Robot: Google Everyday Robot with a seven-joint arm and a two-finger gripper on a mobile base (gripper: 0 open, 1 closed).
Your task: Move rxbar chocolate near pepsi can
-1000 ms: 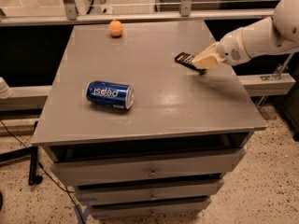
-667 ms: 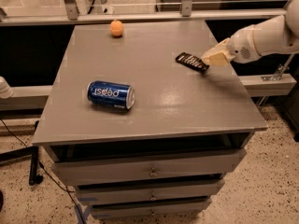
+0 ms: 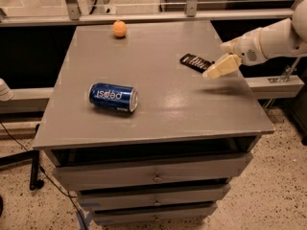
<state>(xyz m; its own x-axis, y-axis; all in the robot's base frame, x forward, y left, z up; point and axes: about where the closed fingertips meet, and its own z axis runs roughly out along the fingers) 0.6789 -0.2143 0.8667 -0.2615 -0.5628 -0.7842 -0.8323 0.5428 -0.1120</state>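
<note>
Camera view: hovering over the right side of the grey table [image 3: 168, 114], the gripper [image 3: 216, 67], reaching in from the right on a white arm [image 3: 268, 40] and sitting just beside the right end of the rxbar chocolate [image 3: 195, 62]. Not touching it, and spread wide open. Lying flat toward the right rear of the tabletop, the rxbar chocolate, well apart from the pepsi can [image 3: 113, 97]. Resting on its side near the left front, the pepsi can. Sitting by the far edge, a small orange ball [image 3: 120, 28].
</note>
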